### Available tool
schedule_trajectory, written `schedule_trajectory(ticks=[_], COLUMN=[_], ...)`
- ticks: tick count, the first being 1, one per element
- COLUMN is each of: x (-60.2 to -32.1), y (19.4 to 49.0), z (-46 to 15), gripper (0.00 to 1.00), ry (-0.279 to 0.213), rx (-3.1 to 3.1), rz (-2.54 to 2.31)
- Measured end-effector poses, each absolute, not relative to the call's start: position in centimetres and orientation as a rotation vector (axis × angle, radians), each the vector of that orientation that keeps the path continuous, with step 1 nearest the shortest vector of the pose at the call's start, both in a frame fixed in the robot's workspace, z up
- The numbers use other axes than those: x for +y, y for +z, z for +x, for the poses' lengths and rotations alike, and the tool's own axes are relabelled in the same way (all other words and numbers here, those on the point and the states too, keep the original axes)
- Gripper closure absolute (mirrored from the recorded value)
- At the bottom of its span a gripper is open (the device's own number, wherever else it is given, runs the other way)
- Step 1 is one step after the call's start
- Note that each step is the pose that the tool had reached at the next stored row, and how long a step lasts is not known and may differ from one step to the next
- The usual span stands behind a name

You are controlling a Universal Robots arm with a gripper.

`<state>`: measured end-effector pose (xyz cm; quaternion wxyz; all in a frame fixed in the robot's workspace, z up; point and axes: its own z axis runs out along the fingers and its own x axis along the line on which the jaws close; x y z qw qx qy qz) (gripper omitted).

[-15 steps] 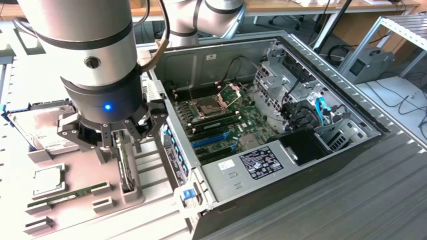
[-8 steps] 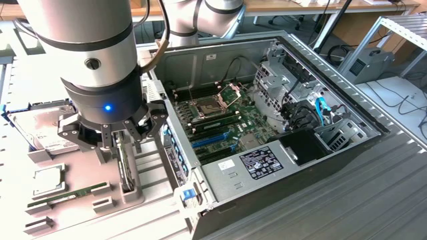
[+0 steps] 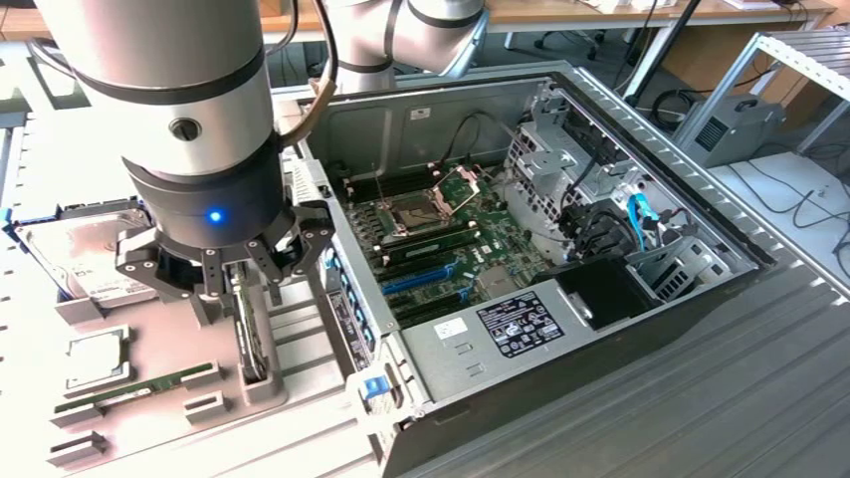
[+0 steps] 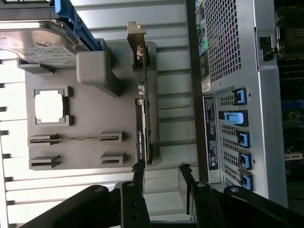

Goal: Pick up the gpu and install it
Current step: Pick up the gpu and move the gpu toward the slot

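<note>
Claw [image 4: 160, 167] spread wide, I hover over the thin black gpu card [image 4: 145, 128], propped on edge in its grey holder [image 4: 85, 118] for straddling.

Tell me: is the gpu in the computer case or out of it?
Out. The gpu stands on edge in the gray holder beside the case.

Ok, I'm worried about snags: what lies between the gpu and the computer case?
Just bare slatted tabletop, beyond the grey holder; the wrist view shows it between the gpu and the computer case.
</note>
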<state>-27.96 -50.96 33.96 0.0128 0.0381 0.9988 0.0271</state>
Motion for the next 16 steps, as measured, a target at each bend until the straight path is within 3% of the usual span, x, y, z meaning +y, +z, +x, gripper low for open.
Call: schedule_trajectory(ticks=[16], x=[-51.0], y=[32.9], z=[-28.0], gripper=[0.58], ry=[0.084], rx=[3.112], rz=[0.119])
